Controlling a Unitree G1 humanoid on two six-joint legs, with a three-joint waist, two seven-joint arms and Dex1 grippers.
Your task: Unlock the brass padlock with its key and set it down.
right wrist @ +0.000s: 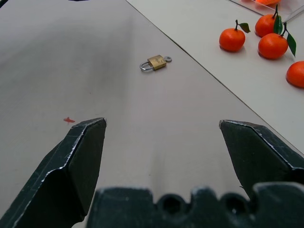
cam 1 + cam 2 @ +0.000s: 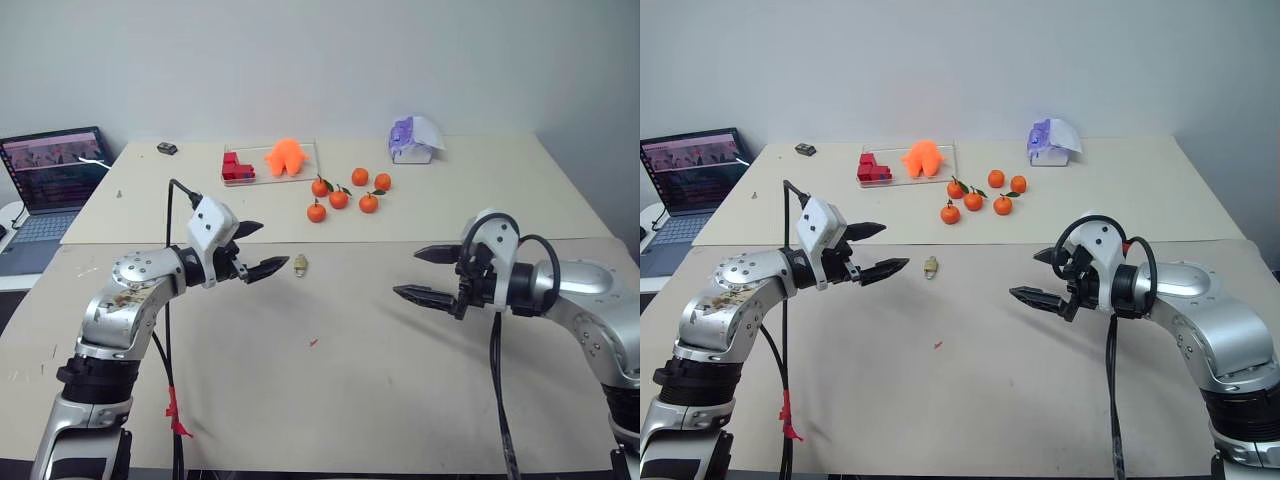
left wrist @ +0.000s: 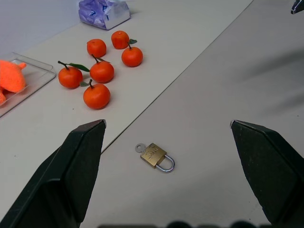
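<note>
Left gripper (image 2: 254, 250) and right gripper (image 2: 422, 273) both wide open, raised, angled toward each other.

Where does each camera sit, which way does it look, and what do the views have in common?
Left eye view: on the head, looking forward and down over the table; the left gripper and right gripper show, both open.
Right eye view: same head, same scene.
Left wrist view: on the left wrist, looking along its two fingers at the brass padlock and the tangerines.
Right wrist view: on the right wrist, looking along its fingers at the padlock.
Shared: padlock and tangerines appear in all four.
</note>
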